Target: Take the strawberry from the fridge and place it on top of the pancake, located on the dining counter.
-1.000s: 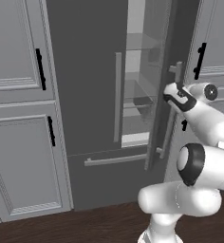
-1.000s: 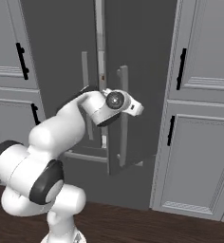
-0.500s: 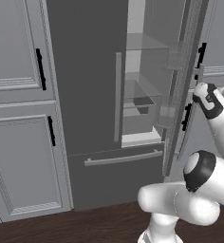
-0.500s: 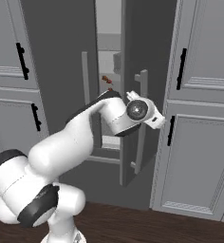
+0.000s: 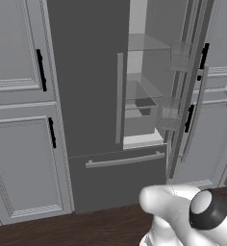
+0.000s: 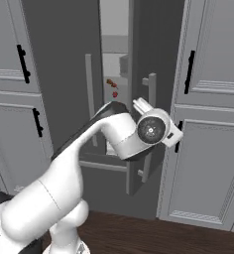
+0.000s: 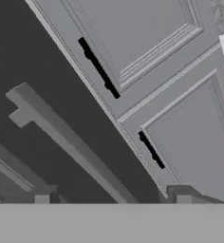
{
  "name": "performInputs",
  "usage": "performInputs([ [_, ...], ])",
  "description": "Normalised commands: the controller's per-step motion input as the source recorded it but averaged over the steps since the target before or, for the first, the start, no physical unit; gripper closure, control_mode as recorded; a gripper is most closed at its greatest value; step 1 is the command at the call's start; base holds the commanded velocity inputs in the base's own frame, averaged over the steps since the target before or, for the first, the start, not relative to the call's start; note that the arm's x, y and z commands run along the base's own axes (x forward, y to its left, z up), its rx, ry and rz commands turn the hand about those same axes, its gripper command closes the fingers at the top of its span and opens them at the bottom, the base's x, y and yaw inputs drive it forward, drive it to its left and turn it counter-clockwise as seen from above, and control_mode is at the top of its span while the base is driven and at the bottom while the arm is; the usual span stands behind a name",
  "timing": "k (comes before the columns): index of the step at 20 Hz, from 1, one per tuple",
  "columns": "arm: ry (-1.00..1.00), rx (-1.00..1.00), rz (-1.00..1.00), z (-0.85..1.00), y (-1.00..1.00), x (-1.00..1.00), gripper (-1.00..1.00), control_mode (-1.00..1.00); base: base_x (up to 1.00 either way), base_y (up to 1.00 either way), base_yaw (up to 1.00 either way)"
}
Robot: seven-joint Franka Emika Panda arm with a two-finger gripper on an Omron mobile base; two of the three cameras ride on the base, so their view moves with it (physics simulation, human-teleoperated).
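The fridge (image 5: 86,72) stands with its left door shut and its right door (image 6: 158,49) swung out, showing pale shelves. The strawberry (image 6: 115,94), a tiny red fruit, lies on a shelf inside, seen through the gap. My hand (image 6: 152,130) hangs in front of the open door's silver bar handle (image 7: 71,142). My gripper (image 7: 112,199) is open, its fingertips (image 7: 42,199) wide apart with nothing between them, just off the handle. The pancake and the dining counter are out of view.
A brownish-orange food item (image 6: 110,83) lies just above the strawberry. Light grey panelled cabinets (image 5: 19,144) with black handles flank the fridge on both sides (image 6: 213,149). The bottom drawer (image 5: 120,173) is shut. The floor (image 6: 153,238) is dark wood.
The right fridge door has swung further open. My gripper was shut on its handle and has now let go and opened. The arm has moved to the right.
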Motion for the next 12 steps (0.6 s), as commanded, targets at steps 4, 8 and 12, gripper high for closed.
performInputs([
  [4, 0.21, -0.48, 0.02, 0.12, 1.0, -0.43, -1.0, -1.0, 0.0, 0.0, 0.0],
  [8, 0.44, -0.58, -0.08, 0.0, 0.98, 0.1, -1.0, -1.0, 0.0, 0.0, 0.0],
  [12, 0.51, -0.6, -0.02, 0.1, 0.89, 0.92, -1.0, -1.0, 0.0, 0.0, 0.0],
])
